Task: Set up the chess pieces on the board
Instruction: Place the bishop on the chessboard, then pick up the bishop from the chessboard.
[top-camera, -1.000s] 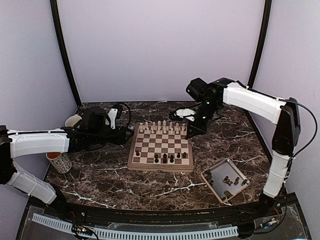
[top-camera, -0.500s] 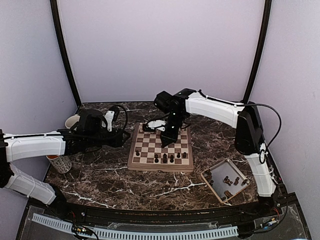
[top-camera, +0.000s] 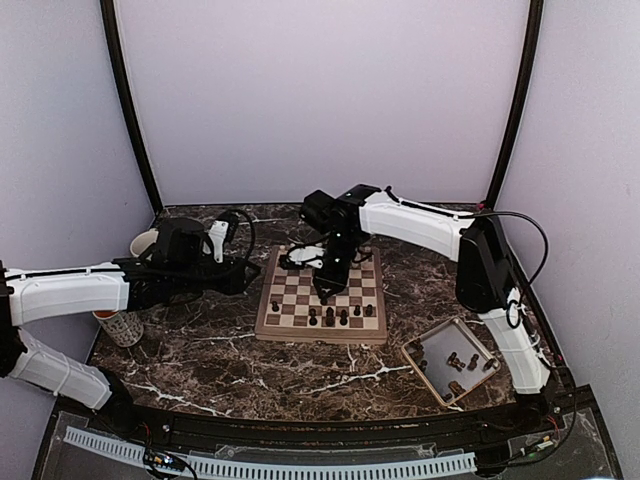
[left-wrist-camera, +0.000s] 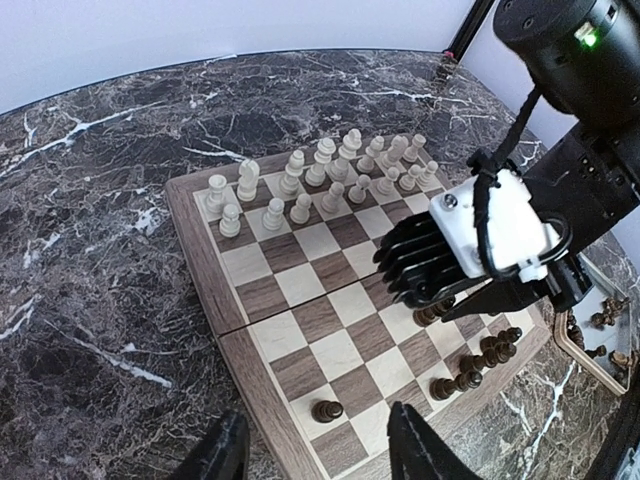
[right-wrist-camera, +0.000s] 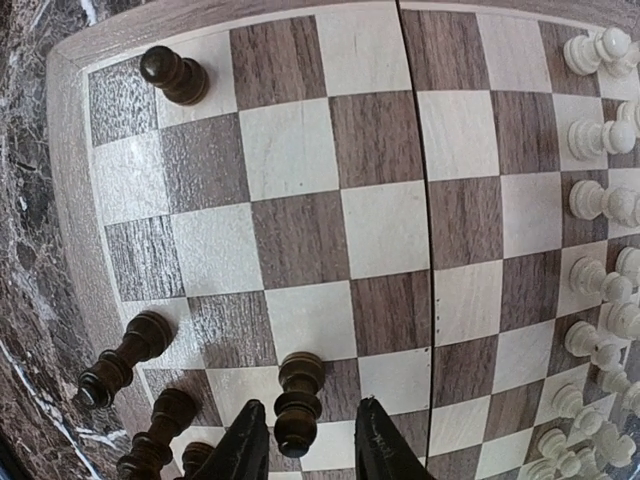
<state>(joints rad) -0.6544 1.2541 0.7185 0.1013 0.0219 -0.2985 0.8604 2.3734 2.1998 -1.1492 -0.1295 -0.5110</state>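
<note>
The chessboard (top-camera: 262, 322) lies mid-table, pale chessmen (top-camera: 300, 255) on its far rows. Several dark chess pieces (top-camera: 330, 318) stand along its near rows, one pawn (top-camera: 273, 306) alone at the near left. My right gripper (top-camera: 325, 290) hangs low over the board's near middle. In the right wrist view its fingers (right-wrist-camera: 308, 425) are apart around a dark piece (right-wrist-camera: 297, 400) standing on the board (right-wrist-camera: 300, 240), with a gap on one side. My left gripper (top-camera: 245, 272) hovers open and empty at the board's left edge; in its wrist view (left-wrist-camera: 316, 420) the lone pawn (left-wrist-camera: 325, 410) stands below.
A beige tray (top-camera: 420, 352) with a few dark pieces sits at the near right. A pale mug (top-camera: 145, 242) and a patterned cup (top-camera: 120, 322) stand at the left by my left arm. The right arm's body (left-wrist-camera: 490, 235) shows in the left wrist view over the board (left-wrist-camera: 195, 260).
My right arm swung left from beside the board's right edge to over its near middle and came down. My left arm barely moved.
</note>
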